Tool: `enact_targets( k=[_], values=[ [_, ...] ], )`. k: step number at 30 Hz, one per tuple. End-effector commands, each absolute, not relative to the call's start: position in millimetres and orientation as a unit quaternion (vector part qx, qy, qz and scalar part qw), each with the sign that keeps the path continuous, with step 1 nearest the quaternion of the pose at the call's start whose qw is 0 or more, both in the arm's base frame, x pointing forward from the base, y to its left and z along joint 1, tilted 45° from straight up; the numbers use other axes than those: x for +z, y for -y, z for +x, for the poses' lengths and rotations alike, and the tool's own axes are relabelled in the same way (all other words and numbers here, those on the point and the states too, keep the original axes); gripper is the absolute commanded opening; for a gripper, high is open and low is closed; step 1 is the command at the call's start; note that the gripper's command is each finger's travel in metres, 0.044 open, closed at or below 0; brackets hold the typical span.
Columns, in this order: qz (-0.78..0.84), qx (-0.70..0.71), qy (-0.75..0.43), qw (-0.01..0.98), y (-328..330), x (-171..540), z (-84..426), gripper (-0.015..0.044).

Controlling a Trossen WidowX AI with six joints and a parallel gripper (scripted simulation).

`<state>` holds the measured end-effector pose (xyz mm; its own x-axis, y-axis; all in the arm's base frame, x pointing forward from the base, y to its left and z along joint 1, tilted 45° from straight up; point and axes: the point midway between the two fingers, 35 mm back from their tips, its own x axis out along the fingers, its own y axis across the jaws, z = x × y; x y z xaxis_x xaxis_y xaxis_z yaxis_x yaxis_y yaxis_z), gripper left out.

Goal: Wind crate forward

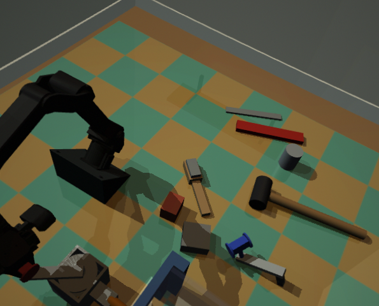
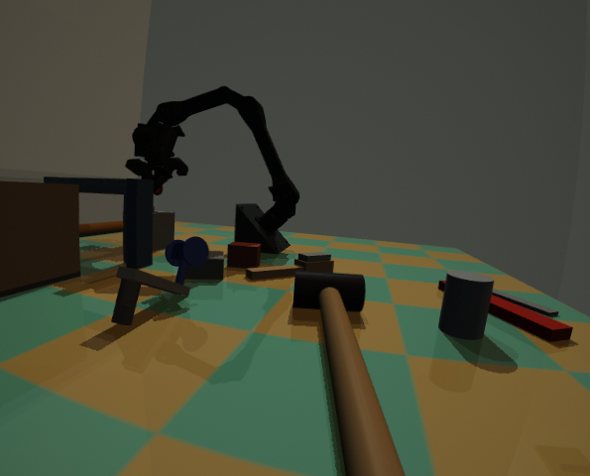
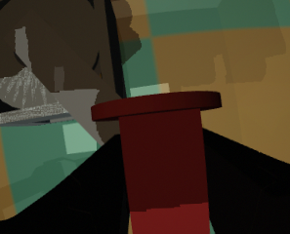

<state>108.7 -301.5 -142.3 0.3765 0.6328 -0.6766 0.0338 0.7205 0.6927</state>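
Observation:
My gripper point(image 1: 28, 271) point(image 2: 157, 188) point(image 3: 157, 141) is shut on the red knob point(image 1: 29, 271) point(image 3: 161, 151) of the winch handle. The handle's flat arm point(image 1: 59, 271) point(image 3: 83, 107) reaches from the knob over the top of the boxy winch point(image 1: 99, 275) point(image 2: 165, 230). The key and the hole are hidden beneath the arm. The blue steel frame point(image 1: 161, 275) point(image 2: 138, 220) stands near the winch. A brown box point(image 2: 23, 235), apparently the crate, sits flat at the left in the exterior view. Its gap to the frame cannot be judged.
An orange bar point(image 1: 116, 301) point(image 2: 100, 228) lies beside the winch. A blue-knobbed crank point(image 1: 239, 245) point(image 2: 186, 252), a dark block point(image 1: 195, 238), a red block point(image 1: 172, 205), a brush-like tool point(image 1: 200, 197) and a mallet point(image 1: 261, 192) point(image 2: 329, 292) are on the bench. A grey cylinder point(image 1: 290, 157) stands farther right.

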Motion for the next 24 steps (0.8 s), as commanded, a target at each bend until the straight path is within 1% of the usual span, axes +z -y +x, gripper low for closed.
enact_targets(
  k=[1, 24],
  values=[
    [0.309, 0.193, -0.52, 0.773, 308, -152, 120, 0.0],
    [0.308, 0.193, -0.519, 0.774, 318, -162, 142, 0.0]
  ],
)
